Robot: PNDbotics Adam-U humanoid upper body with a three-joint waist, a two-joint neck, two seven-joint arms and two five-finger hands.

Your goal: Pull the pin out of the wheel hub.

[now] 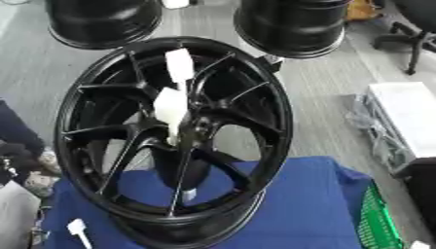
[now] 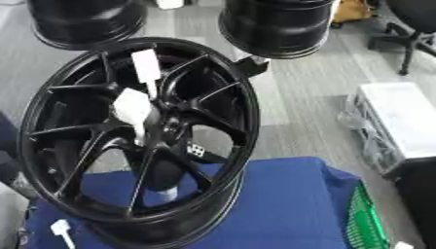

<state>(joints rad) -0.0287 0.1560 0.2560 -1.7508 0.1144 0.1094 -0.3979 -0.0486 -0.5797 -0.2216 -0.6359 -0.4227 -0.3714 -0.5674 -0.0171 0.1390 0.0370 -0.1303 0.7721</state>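
White pin (image 1: 171,111) stood at the hub of the upright black wheel (image 1: 272,121), only my left hand in view, so a skewed pull risked tipping it off the blue bench (image 1: 315,204).

Blue cloth (image 1: 315,204), green basket (image 1: 379,221), two black rims (image 1: 102,22) behind.

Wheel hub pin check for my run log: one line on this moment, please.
wheel hub: upright on blue cloth | white pins: in hub | hands: only left in view
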